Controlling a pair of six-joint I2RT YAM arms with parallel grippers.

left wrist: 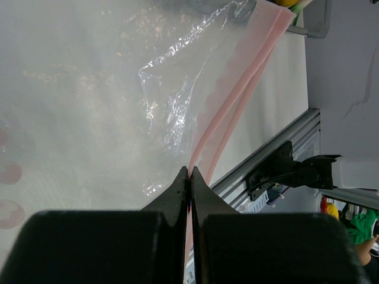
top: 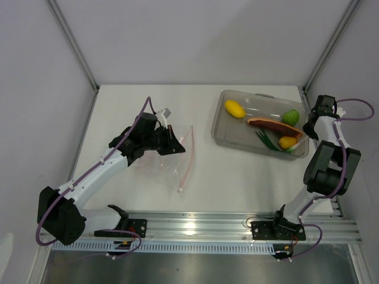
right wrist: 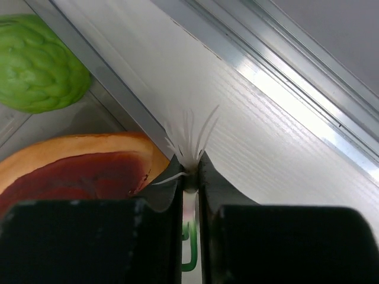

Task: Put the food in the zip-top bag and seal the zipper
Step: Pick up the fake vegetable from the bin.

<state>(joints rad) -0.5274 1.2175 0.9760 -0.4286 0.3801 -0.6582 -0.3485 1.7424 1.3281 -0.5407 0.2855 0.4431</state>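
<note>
One zip-top bag (left wrist: pixel 172 100), pinched in left hand (left wrist: pixel 189 173)

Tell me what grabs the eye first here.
The left gripper is pinched shut on the pink zipper of the bag, left of centre. At right, a clear tray holds bright toy food, where the right gripper nips the white roots of the vegetable beside the meat.

I see matte white tabletop (top: pixel 237 177), pale grey panel walls (top: pixel 195 35), silver aluminium corner posts (top: pixel 71 41), ribbed aluminium rail (top: pixel 201 228) at near edge; soft even light.
</note>
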